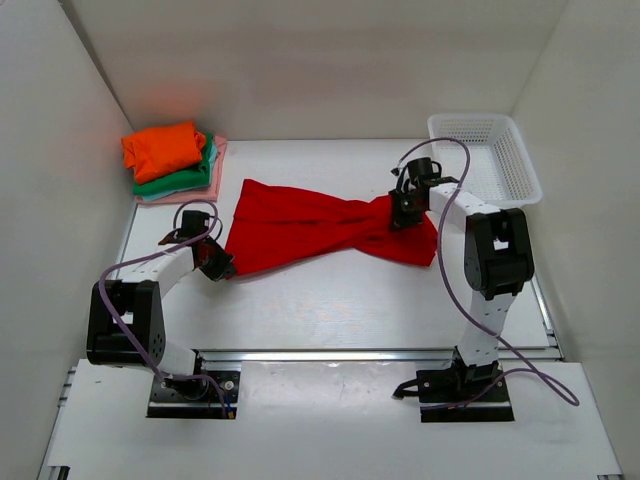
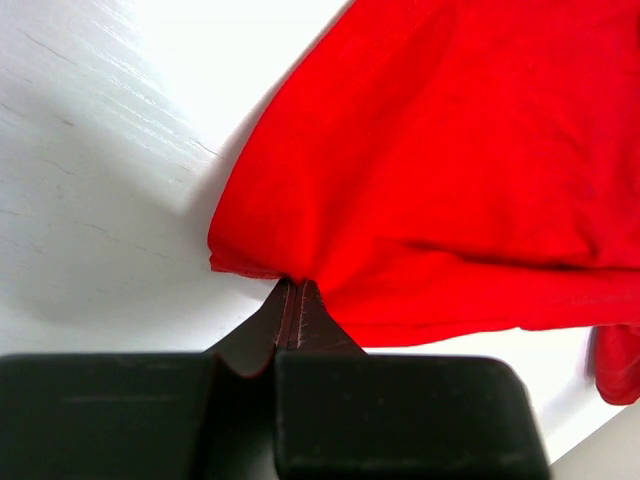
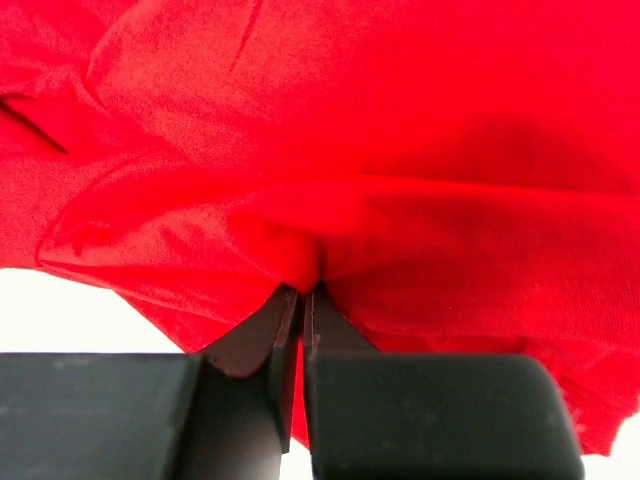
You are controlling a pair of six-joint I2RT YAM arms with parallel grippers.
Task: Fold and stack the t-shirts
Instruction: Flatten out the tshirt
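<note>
While wrist views show red t-shirt (image 2: pixel 440 170) pinched, overhead adds orange t-shirt (image 1: pixel 163 148)

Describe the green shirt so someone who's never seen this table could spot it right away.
At the far left corner of the table, folded shirts are piled. The green t-shirt is the middle layer, under the orange t-shirt and over the pale pink t-shirt, so only its edge shows.
</note>
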